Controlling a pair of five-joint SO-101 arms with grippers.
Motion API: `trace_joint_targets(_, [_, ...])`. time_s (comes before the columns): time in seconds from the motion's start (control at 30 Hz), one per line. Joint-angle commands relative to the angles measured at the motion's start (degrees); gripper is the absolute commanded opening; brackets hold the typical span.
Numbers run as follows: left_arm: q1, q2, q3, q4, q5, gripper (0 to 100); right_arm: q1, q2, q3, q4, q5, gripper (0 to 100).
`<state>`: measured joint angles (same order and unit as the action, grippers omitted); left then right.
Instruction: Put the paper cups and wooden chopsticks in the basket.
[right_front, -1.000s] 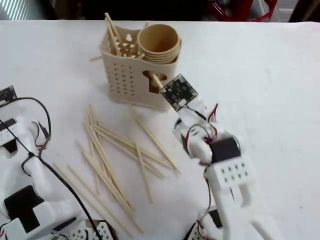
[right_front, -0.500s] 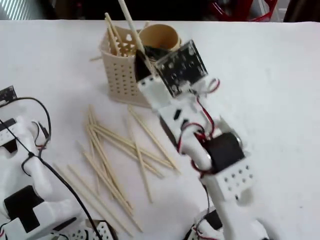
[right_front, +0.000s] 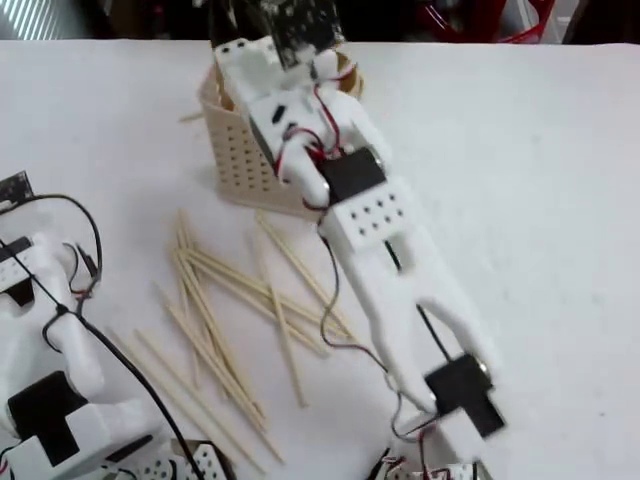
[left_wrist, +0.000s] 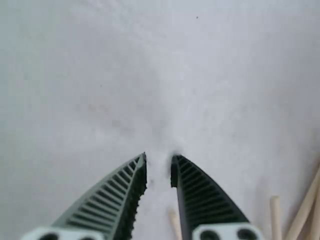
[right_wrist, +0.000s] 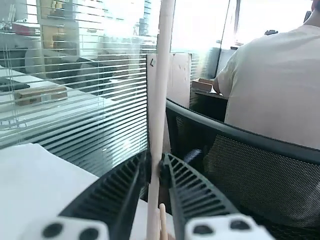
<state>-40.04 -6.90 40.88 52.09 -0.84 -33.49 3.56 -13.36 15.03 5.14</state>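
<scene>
My right gripper (right_wrist: 155, 164) is shut on one wooden chopstick (right_wrist: 159, 90), which stands upright between its fingers. In the high view this gripper (right_front: 228, 18) is above the far side of the perforated beige basket (right_front: 240, 160), and its arm covers most of the basket's top. A bit of the stacked paper cups' rim (right_front: 350, 72) shows in the basket beside the arm. Several loose chopsticks (right_front: 235, 295) lie scattered on the white table in front of the basket. My left gripper (left_wrist: 159, 161) hangs over bare table, slightly open with nothing in it, and chopstick ends (left_wrist: 274, 215) lie beside it.
The left arm's white body (right_front: 50, 400) and its black cables (right_front: 90, 300) take up the near left corner. The right arm (right_front: 400, 270) stretches diagonally from the near edge to the basket. White table (right_front: 540, 180) lies open to the right.
The right arm has lifted the chopstick from the basket's front side and stretched out, carrying it up over the basket towards the far side. The left arm is still.
</scene>
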Motion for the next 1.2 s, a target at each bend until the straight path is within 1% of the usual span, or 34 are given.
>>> trace_joint_targets(0.0, [-0.5,-2.2,-0.3,-1.0,0.7,10,0.7,7.8,-10.5,-1.6,-1.0,1.8])
trace_joint_targets(0.1, [-0.5,-2.2,-0.3,-1.0,0.7,10,0.7,12.3,-13.8,-0.7,-0.9,1.8])
trace_joint_targets(0.23, [-0.5,-2.2,-0.3,-1.0,0.7,10,0.8,12.8,-16.2,6.3,-0.7,2.3])
trace_joint_targets(0.3, [-0.5,-2.2,-0.3,-1.0,0.7,10,1.3,12.8,-17.9,9.8,-0.7,6.6])
trace_joint_targets(0.43, [-0.5,-2.2,-0.3,-1.0,0.7,10,2.0,12.8,-19.5,16.8,-0.9,21.9])
trace_joint_targets(0.5, [-0.5,-2.2,-0.3,-1.0,0.7,10,1.9,12.8,-19.6,21.1,-1.0,26.1])
trace_joint_targets(0.7, [-0.5,-2.2,-0.3,-1.0,0.7,10,1.7,11.3,-19.7,29.0,-0.7,22.8])
trace_joint_targets(0.77, [-0.5,-2.2,0.1,-1.1,0.7,10,1.8,8.3,-19.7,35.6,-0.7,19.7])
trace_joint_targets(0.87, [-0.5,-2.2,1.4,-3.8,0.7,10,1.6,1.5,-19.7,50.6,0.1,15.9])
trace_joint_targets(1.0, [-0.4,-2.2,2.7,-6.2,0.7,10,-0.2,-3.8,-19.1,67.5,8.6,15.6])
trace_joint_targets(1.1, [1.9,-2.2,3.2,-5.9,0.5,10,-0.3,-3.8,-18.4,78.8,9.5,15.6])
trace_joint_targets(1.17, [4.4,-2.8,3.3,-5.8,0.3,10,-0.3,-4.6,-15.4,82.9,11.4,15.6])
